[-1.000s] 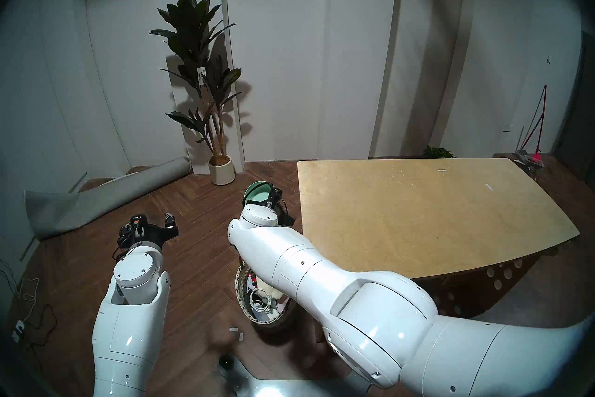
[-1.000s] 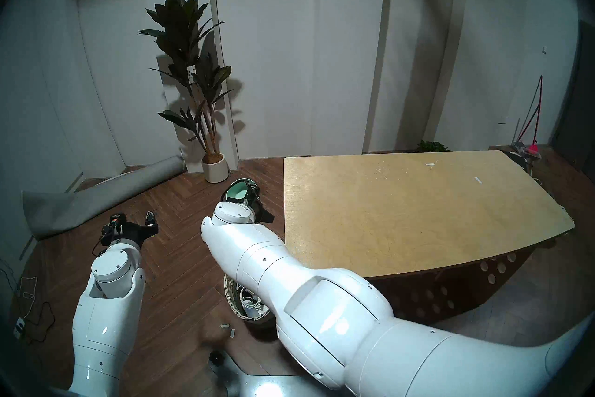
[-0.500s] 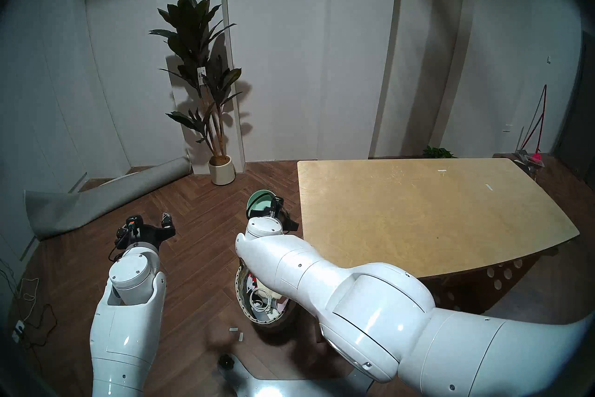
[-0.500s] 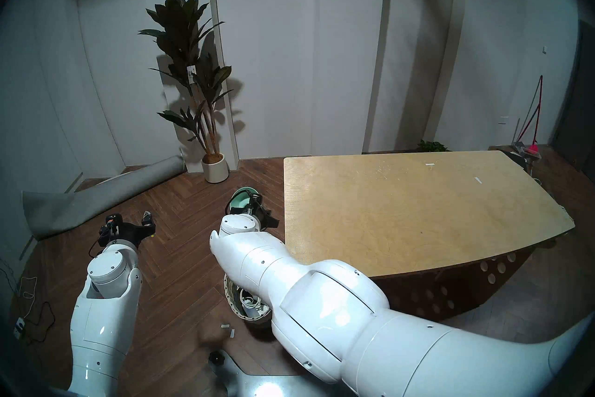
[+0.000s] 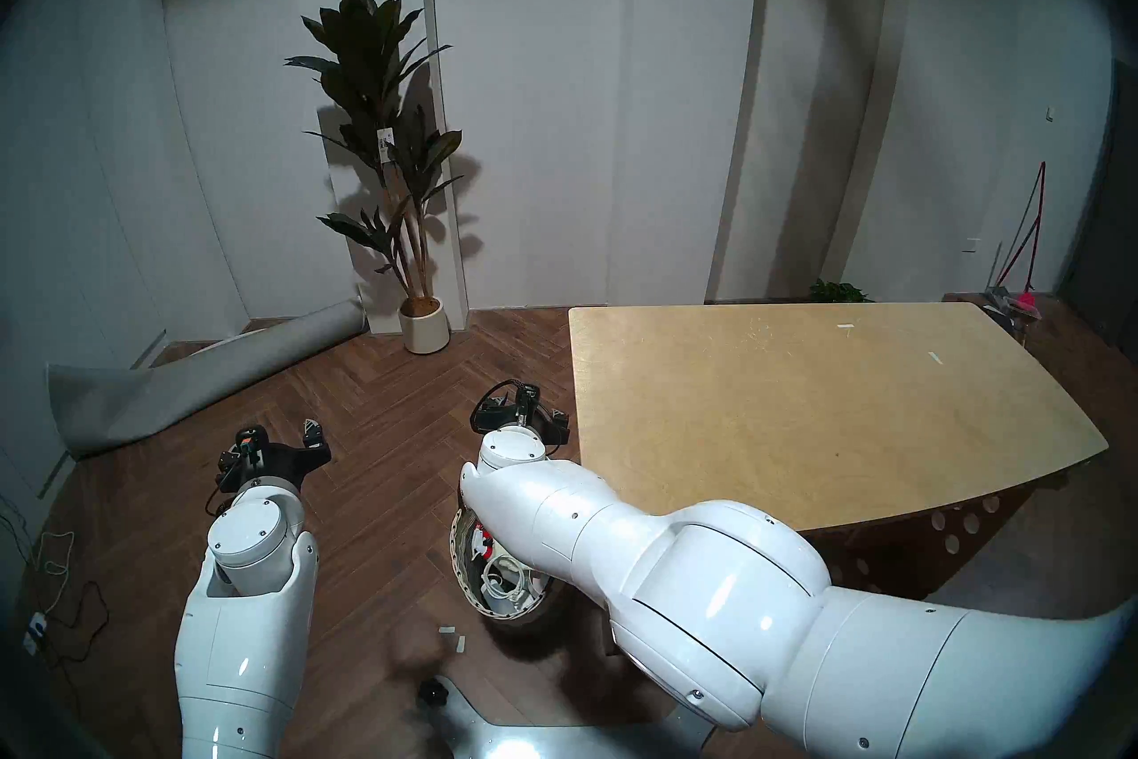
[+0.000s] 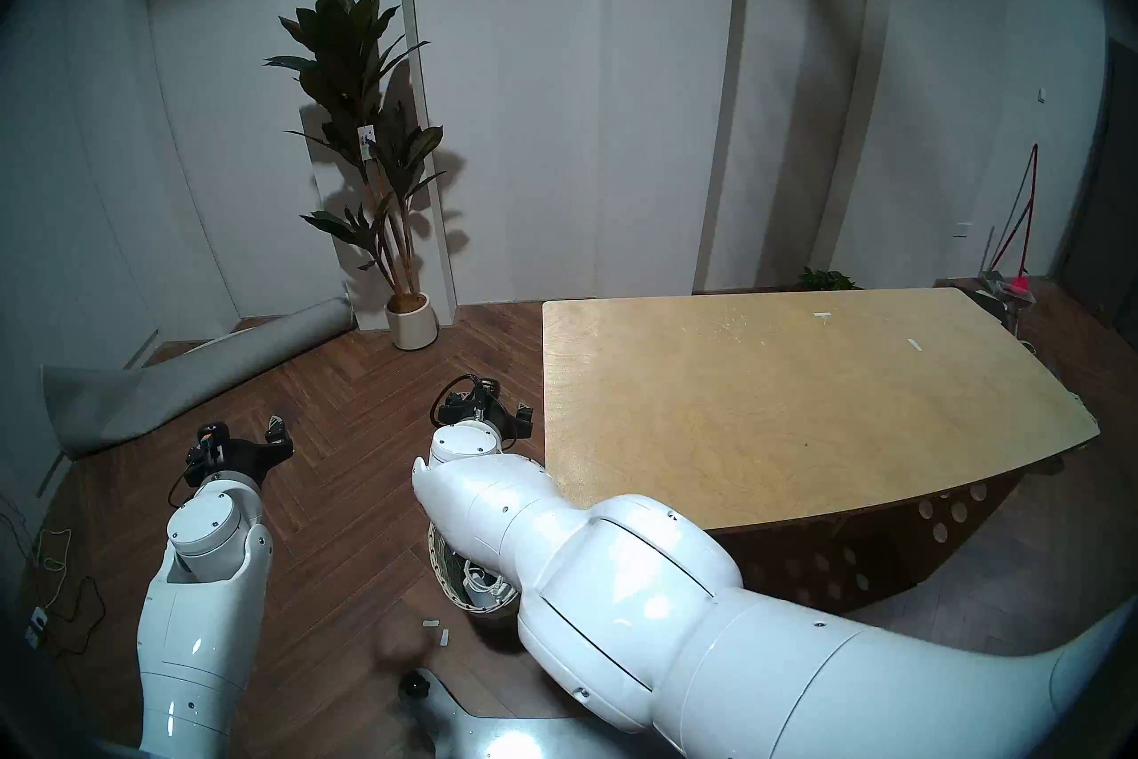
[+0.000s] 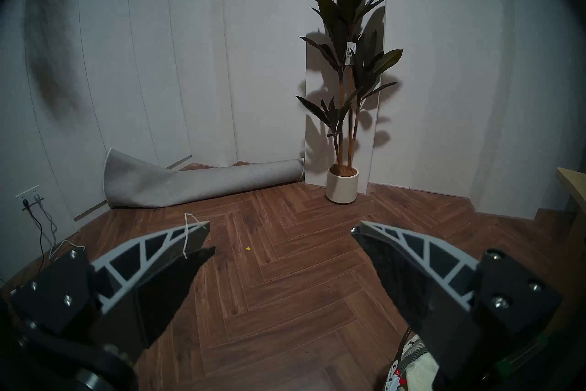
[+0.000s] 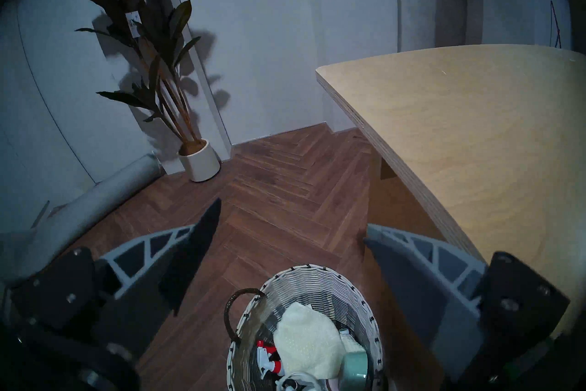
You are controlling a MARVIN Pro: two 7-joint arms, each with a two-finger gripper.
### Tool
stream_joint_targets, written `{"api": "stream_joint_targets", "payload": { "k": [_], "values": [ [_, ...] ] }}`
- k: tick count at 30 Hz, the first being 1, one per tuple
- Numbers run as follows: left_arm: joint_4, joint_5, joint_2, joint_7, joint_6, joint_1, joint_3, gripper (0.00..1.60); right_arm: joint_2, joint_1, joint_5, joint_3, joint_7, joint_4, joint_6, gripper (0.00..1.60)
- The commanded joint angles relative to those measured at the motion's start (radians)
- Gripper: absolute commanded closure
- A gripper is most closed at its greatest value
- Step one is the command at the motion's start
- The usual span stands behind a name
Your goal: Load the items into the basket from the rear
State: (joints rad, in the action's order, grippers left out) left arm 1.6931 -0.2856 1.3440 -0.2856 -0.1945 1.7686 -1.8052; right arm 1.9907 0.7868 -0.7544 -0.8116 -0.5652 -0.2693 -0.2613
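Note:
The wicker basket stands on the floor beside the table, under my right forearm in the head views. Inside it lie the cream cloth, the mint-green bowl tipped against the right wall, and the white cable at the near side. My right gripper hangs open and empty above the basket's far rim. My left gripper is open over bare floor to the left, with a bit of white thread caught on one finger.
The wooden table sits close on the right of the basket. A potted plant and a rolled grey rug are by the far wall. Cords trail on the floor at left. A red-and-white item also lies in the basket.
My right gripper, shut on the mint-green bowl, moved down toward the basket and opened; the bowl has left it and lies in the basket. My left arm pulled back slightly.

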Motion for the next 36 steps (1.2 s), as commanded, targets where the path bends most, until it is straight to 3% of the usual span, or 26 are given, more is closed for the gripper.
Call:
{"api": "stream_joint_targets", "payload": {
  "k": [1, 7, 12, 22, 36],
  "values": [
    [0.048, 0.016, -0.017, 0.015, 0.036, -0.015, 0.011, 0.0, -0.009, -0.097, 0.026, 0.009, 0.028, -0.104, -0.097, 0.0],
    [0.06, 0.021, -0.022, 0.021, 0.051, -0.052, 0.019, 0.0, -0.089, -0.138, 0.101, 0.058, 0.023, -0.146, -0.177, 0.0],
    [0.063, 0.021, -0.031, 0.034, 0.055, -0.095, 0.032, 0.0, -0.169, -0.126, 0.143, 0.077, 0.005, -0.144, -0.213, 0.0],
    [0.04, 0.018, -0.033, 0.067, 0.046, -0.184, 0.094, 0.0, -0.279, -0.074, 0.144, 0.056, -0.038, -0.118, -0.257, 0.0],
    [-0.014, 0.02, -0.007, 0.108, 0.05, -0.274, 0.204, 0.0, -0.363, -0.055, 0.154, 0.027, -0.072, -0.164, -0.357, 0.0]
  ]
}}
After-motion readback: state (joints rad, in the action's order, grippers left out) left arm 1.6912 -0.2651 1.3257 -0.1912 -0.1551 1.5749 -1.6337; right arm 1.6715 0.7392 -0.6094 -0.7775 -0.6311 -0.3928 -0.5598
